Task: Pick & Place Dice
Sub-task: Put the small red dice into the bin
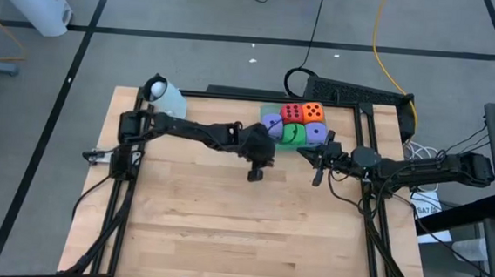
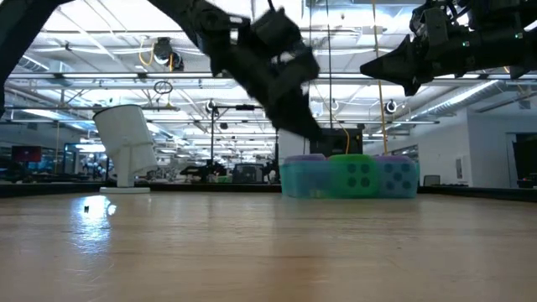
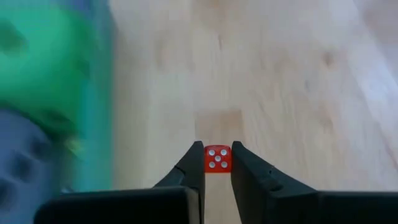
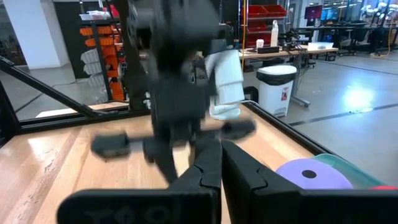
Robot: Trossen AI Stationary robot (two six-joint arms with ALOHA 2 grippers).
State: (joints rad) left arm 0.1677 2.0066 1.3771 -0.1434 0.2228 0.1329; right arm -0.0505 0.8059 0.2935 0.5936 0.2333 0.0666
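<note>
My left gripper [image 3: 217, 163] is closed on a small red die [image 3: 217, 158], its five-pip face towards my wrist camera, the fingers [image 3: 191, 168] pressed against its two sides. From above, that gripper [image 1: 258, 168] hangs over bare wood just in front of the green tray [image 1: 292, 143], lifted off the table [image 1: 225, 215]. The small die itself is hidden in the high view.

On the tray sit the big soft dice: red [image 1: 291, 112] and orange [image 1: 313, 112] at the back, green [image 1: 293, 134] in the middle, purple-blue ones either side [image 1: 272, 124] [image 1: 316, 134].

My right gripper [image 1: 318, 160] waits just right of the tray, raised, fingers [image 4: 208, 163] pressed together with nothing between them. A white cup-like object [image 1: 165, 97] stands at the table's far left corner.
</note>
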